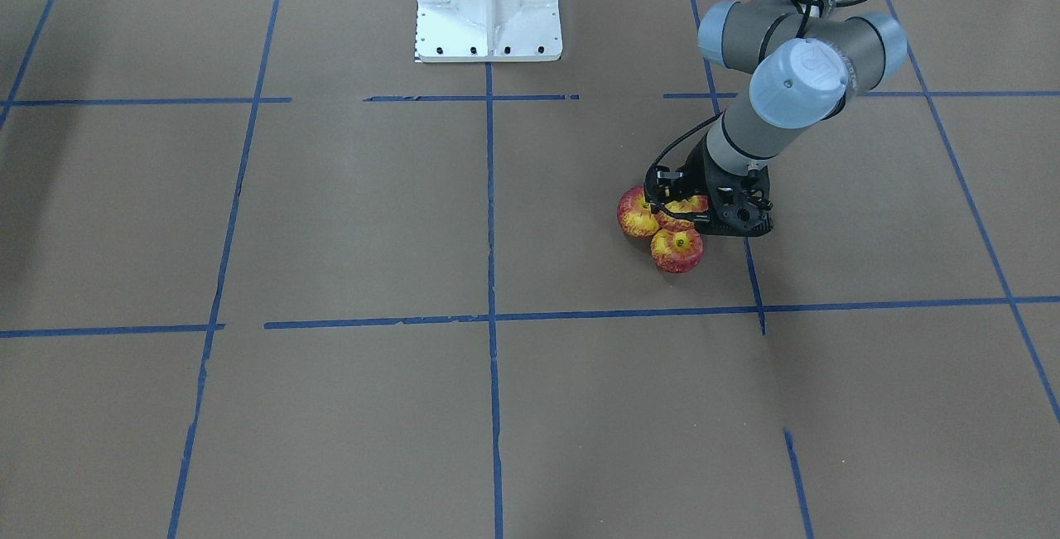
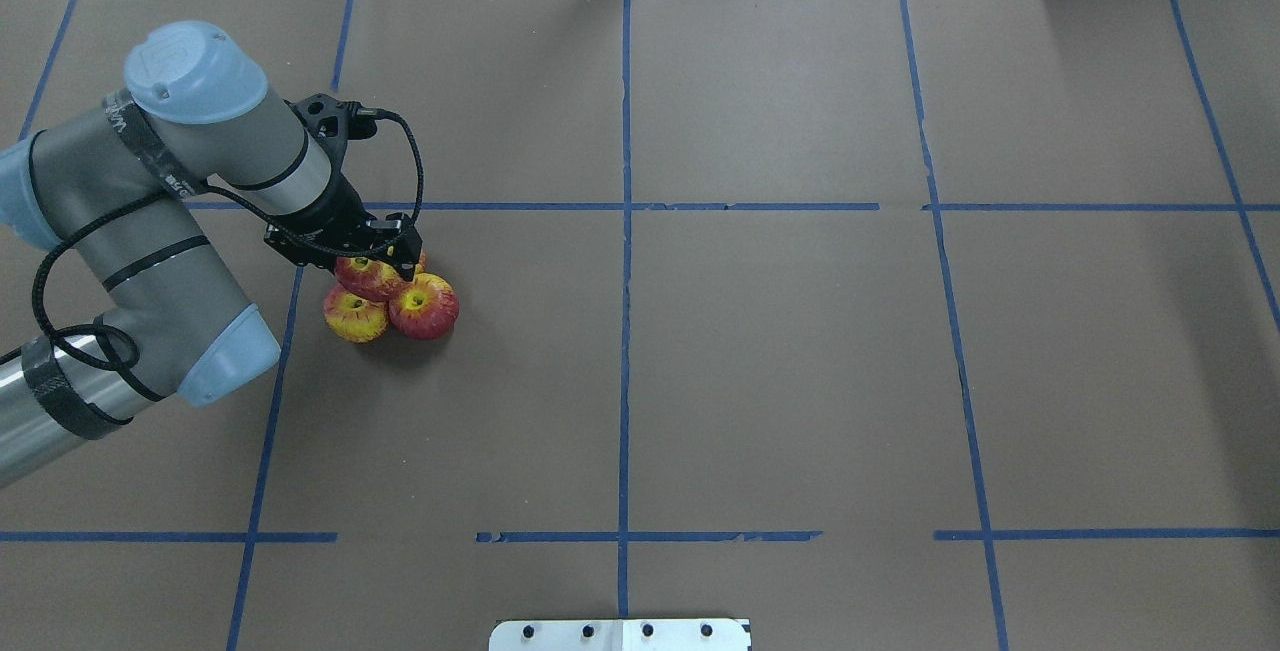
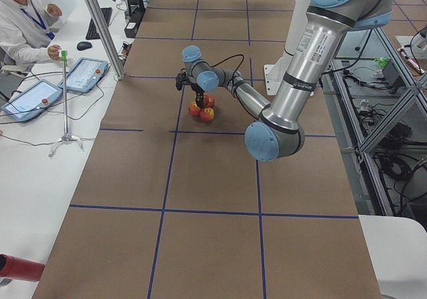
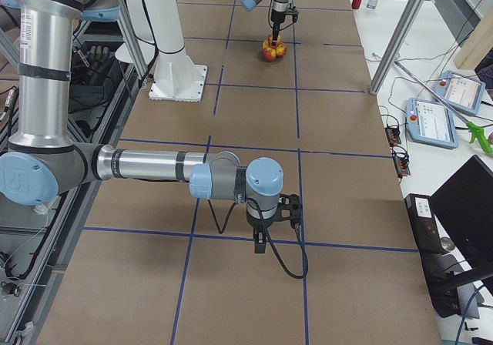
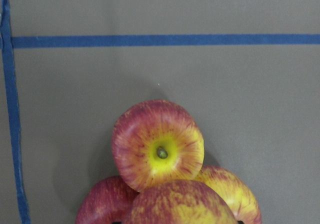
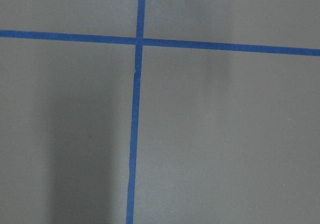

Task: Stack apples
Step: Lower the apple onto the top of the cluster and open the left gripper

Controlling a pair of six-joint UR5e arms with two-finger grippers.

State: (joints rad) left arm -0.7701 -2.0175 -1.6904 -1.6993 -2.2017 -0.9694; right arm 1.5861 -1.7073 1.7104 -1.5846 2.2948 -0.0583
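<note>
Three apples lie touching in a cluster on the brown table: one (image 1: 636,214) on the view's left, one (image 1: 677,250) nearest the camera, and a third mostly hidden behind. In the overhead view two show in front (image 2: 355,317) (image 2: 424,306). My left gripper (image 1: 684,213) (image 2: 378,266) is straight above the cluster and shut on the fourth apple (image 1: 689,206) (image 2: 364,278), which sits on top of the three. The left wrist view shows this held apple (image 5: 181,204) over the others (image 5: 158,144). My right gripper (image 4: 262,243) hangs above bare table far from the apples; I cannot tell whether it is open or shut.
The white robot base (image 1: 489,1) stands at the table's middle on the robot's side. Blue tape lines (image 2: 624,231) grid the brown paper. An operator (image 3: 23,19), tablets (image 3: 83,75) and a metal pole (image 3: 100,25) are off the table's far side.
</note>
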